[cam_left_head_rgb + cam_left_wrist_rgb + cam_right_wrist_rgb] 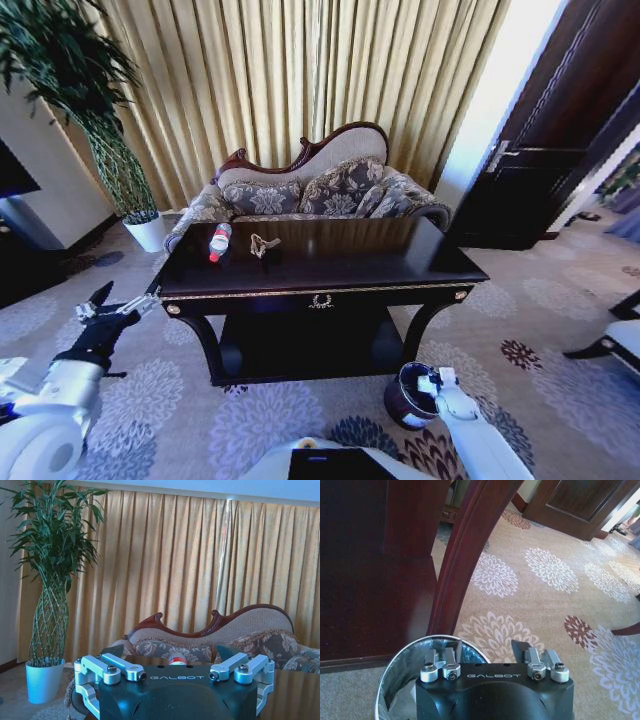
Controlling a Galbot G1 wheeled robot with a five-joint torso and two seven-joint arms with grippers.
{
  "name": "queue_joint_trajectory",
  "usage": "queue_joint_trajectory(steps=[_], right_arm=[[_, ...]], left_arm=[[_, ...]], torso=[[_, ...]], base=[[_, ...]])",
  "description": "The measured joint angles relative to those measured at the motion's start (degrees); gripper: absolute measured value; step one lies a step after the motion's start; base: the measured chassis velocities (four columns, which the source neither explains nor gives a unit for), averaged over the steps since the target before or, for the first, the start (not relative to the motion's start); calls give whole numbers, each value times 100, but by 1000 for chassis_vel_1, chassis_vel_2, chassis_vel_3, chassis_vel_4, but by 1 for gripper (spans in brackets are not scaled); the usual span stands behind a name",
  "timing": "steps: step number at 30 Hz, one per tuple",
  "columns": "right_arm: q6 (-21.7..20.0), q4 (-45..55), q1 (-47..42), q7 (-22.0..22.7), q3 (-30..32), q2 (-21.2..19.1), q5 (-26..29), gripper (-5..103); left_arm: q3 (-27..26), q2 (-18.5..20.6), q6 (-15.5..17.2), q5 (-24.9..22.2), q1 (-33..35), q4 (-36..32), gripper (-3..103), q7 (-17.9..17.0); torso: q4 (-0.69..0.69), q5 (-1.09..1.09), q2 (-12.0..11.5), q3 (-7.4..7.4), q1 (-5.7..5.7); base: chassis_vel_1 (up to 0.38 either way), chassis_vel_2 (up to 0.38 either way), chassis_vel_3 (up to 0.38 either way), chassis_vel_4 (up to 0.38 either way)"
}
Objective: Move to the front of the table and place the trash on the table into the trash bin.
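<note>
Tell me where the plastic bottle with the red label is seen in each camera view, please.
Head view: the bottle lies on the table, near its left end, beside a tan wrapper scrap.
Left wrist view: its red cap end peeks just above the left gripper.
Right wrist view: not in it.
Shared landmark: the sofa behind the table, in head and left wrist views.

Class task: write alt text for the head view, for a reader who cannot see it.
A wide dark glossy wooden table holds a clear plastic bottle with red label and a tan wrapper scrap. The left gripper is open beside the table; the right gripper is open over the round dark bin.
</note>
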Motion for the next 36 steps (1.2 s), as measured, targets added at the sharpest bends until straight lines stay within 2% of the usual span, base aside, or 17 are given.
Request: queue_joint_trajectory(steps=[2, 4, 5, 7, 9, 11, 14, 17, 20, 23, 25, 28, 29, 31, 33, 34, 36], right_arm=[[11, -26, -2, -2, 26, -4, 1, 68], [13, -26, -5, -2, 33, -5, 4, 68], [14, 14, -35, -3, 47, -6, 21, 79], [14, 59, -58, -4, 51, -3, 39, 79], [14, 119, -89, -5, 54, 10, 56, 84], [-6, 232, -148, -5, 55, 69, 112, 95], [-32, 323, -183, -5, 66, 114, 183, 99], [-42, 386, -213, -5, 91, 123, 290, 100], [-70, 682, -326, -59, 164, 98, 697, 100], [-35, 1636, -548, -123, 311, -45, 1572, 100], [12, 1890, -609, -141, 360, -81, 1692, 100], [135, 3378, -1025, -272, 653, -228, 2128, 100], [135, 3378, -1025, -272, 653, -228, 2128, 100], [122, 4367, -1276, -301, 784, -227, 2273, 100], [96, 4622, -1315, -301, 795, -210, 2289, 100], [-47, 5364, -1382, -247, 799, -140, 2312, 100], [-87, 5569, -1394, -204, 787, -122, 2313, 100]], left_arm=[[20, -23, 0, 8, 0, 0, 100, 0], [25, -25, 0, 9, 0, 0, 100, 2], [25, -22, 0, 10, -2, 0, 100, 8], [24, -14, 0, 10, -5, 0, 100, 11], [21, -5, 0, 10, -5, 0, 100, 13], [12, 7, 6, 9, 1, 0, 100, 17], [4, 11, 28, 8, 13, 0, 100, 19], [-6, 14, 40, 7, 19, 0, 100, 19], [-23, 29, 46, 2, 30, 0, 100, 19], [-56, 54, 46, -15, 41, 0, 100, 19], [-58, 54, 46, -17, 43, 0, 100, 19], [-54, 38, 42, -21, 55, 0, 100, 18], [-54, 38, 42, -21, 55, 0, 100, 18], [-18, -12, 36, -20, 21, 0, 100, 19], [-12, -20, 34, -18, 7, 0, 100, 19], [1, -32, 60, -14, -45, 0, 100, 12], [-2, -25, 93, -13, -56, 0, 100, -1]], torso=[[0, 0, 0, 0, 0], [0, 0, 0, 0, 0], [0, 1, 0, 0, 0], [0, 0, 0, 0, 0], [0, -1, 0, 0, 0], [0, 1, 0, 0, 0], [0, 1, 0, 0, 0], [1, 1, 0, 0, 0], [-1, 2, 0, 0, 0], [1, 0, 0, 0, 0], [2, 0, 0, 0, 0], [1, -2, 0, 0, 0], [1, -2, 0, 0, 0], [-2, -1, 0, -1, 0], [-1, -1, 0, 0, 0], [1, -1, 1, -1, 0], [1, -1, 1, 0, 0]], base=[[0, 0, 0, 0], [0, 0, 0, 0], [0, 0, 0, 0], [0, 0, 0, 0], [0, 0, 0, 0], [0, 0, 0, 0], [0, 0, 0, 0], [0, 0, 0, 0], [0, 0, 0, 0], [0, 0, 0, 0], [0, 0, 0, 0], [0, 0, 0, 0], [0, 0, 0, 0], [0, 0, 0, 0], [0, 0, 0, 0], [0, 0, 0, 0], [0, 0, 0, 0]])
